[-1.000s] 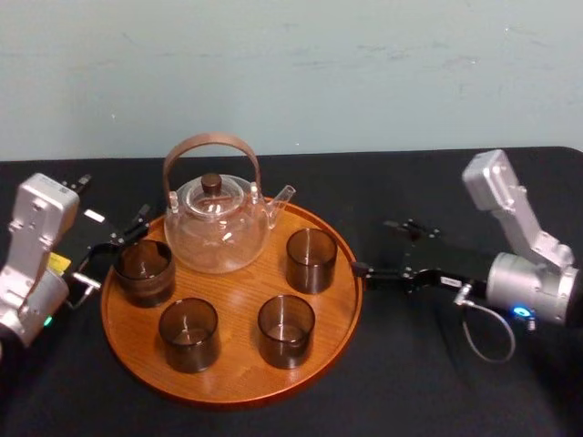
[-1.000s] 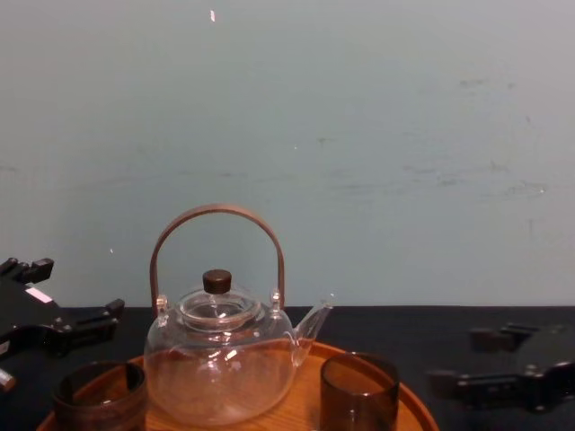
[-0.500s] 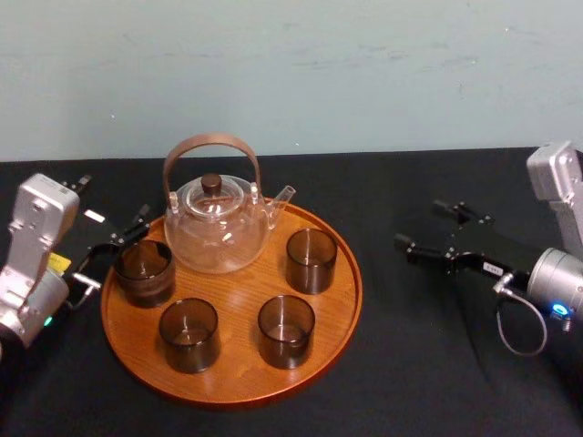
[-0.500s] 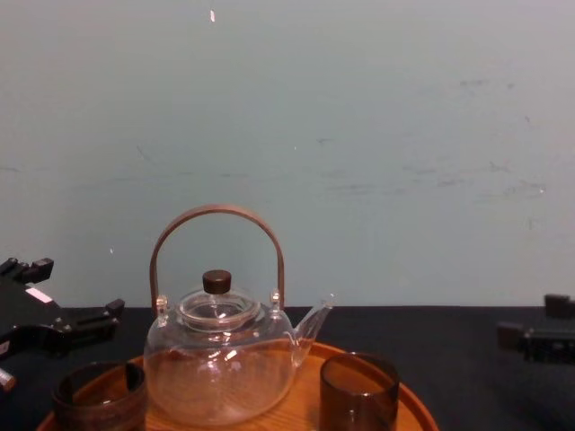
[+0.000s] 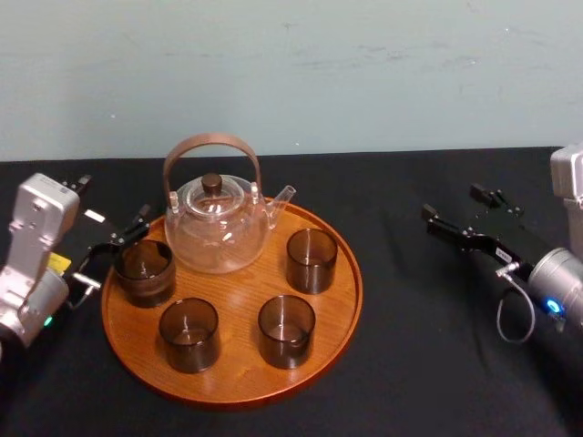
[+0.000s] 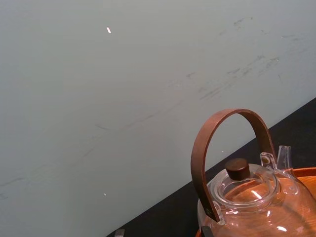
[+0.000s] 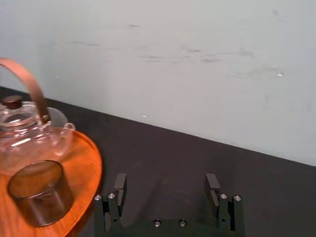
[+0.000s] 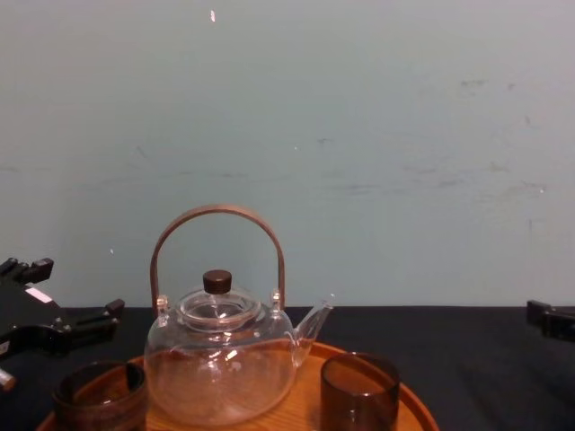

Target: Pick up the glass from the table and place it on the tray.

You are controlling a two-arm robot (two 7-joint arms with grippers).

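The glass, a small smoky-brown tumbler, stands upright on the round wooden tray, at its right side beside the teapot's spout. It also stands at the tray's edge as the glass in the right wrist view. My right gripper hovers over the black table, well to the right of the tray, open and holding nothing. My left gripper rests at the tray's left edge, open, beside a ribbed dark cup.
A clear glass teapot with an arched brown handle stands at the back of the tray. Two more dark tumblers stand at its front. Bare black cloth lies between the tray and my right gripper. A pale wall rises behind the table.
My right gripper has drawn back to the right, away from the tray's rim, with its fingers still apart. The glass stays on the tray. The left arm has not moved.
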